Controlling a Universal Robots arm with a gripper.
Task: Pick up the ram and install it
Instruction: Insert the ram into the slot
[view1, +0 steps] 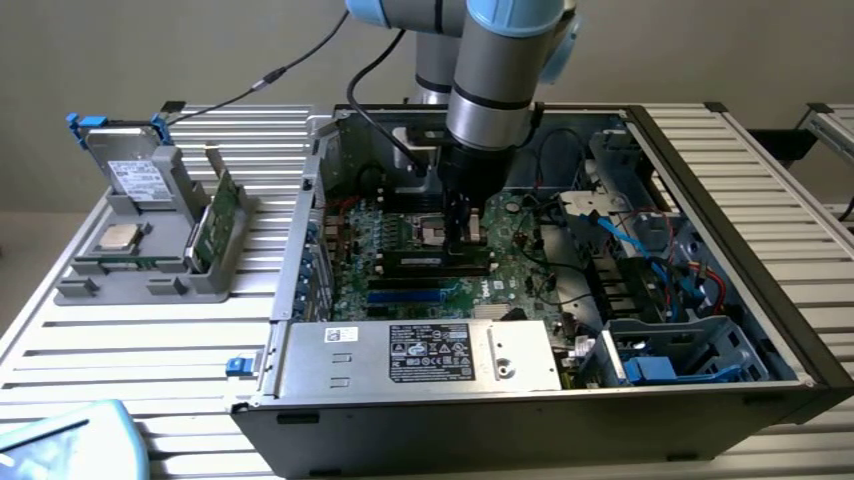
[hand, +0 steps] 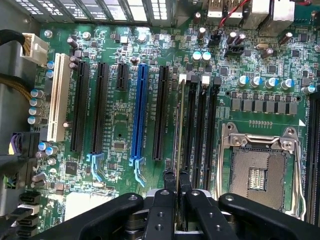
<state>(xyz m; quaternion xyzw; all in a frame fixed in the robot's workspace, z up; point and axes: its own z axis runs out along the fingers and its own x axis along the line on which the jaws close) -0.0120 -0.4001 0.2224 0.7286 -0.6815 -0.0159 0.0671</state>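
Ram: the ram shows edge-on as a thin pale strip inside the computer case, standing on its long edge over the motherboard.
Ram's line-up: it runs parallel to the black memory slots, at the outermost one, between them and a long black expansion slot. I cannot tell whether it is seated.
Fingers: the two black fingers are nearly together, pinching the ram near its middle between their tips.
Arm: the arm comes straight down into the case from the far side, its wrist over the middle of the board.
Nearby on the board: the processor socket lies beyond the memory slots from the ram; a blue slot and a white slot lie on the other side.
Case: the computer case lies open on the bench, with a silver power supply along its near wall.
Exterior view's left: a grey holder stands on the bench well apart from the fingers, carrying an upright green expansion card and a square silver processor chip.
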